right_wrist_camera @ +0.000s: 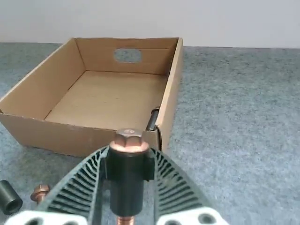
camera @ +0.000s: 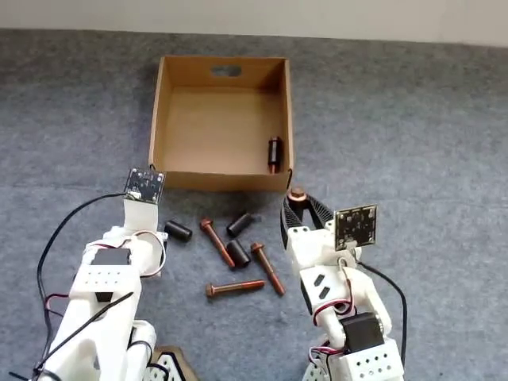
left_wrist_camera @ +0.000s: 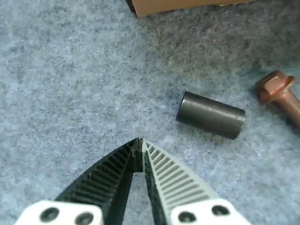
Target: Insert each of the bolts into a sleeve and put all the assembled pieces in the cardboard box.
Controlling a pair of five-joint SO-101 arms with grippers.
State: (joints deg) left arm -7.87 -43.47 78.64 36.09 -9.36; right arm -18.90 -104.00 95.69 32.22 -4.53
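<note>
- The right gripper (right_wrist_camera: 129, 157) is clamped on a black sleeve (right_wrist_camera: 126, 183) with a copper bolt (right_wrist_camera: 129, 140) pushed through it. The hex head sits on top of the sleeve and the threaded tip pokes out underneath. The piece stands upright between the fingers.
- Seen from above, that gripper (camera: 302, 208) is just outside the near right corner of the cardboard box (camera: 157, 119), over the grey carpet (camera: 413, 143).
- Inside the box, one finished piece (camera: 274, 153) lies against the right wall, near the front corner.
- The left gripper (left_wrist_camera: 140, 145) is pinched together on nothing, its two tips meeting over the carpet.
- Near those tips a loose sleeve (left_wrist_camera: 211, 115) lies on its side, apart from them. Just past it is the head of a slanted bolt (left_wrist_camera: 274, 86).
- From above, that loose sleeve (camera: 178, 232) is the leftmost of the parts scattered between the arms in front of the box, with the slanted bolt (camera: 216, 242) beside it.
- An upper sleeve (camera: 240, 224) and a lower sleeve (camera: 238, 254) lie to the right of that bolt, the lower one just beside its tip.
- A right bolt (camera: 267, 268) lies at an angle next to the lower sleeve, and a near bolt (camera: 235, 287) lies crosswise, closest to the arms.
</note>
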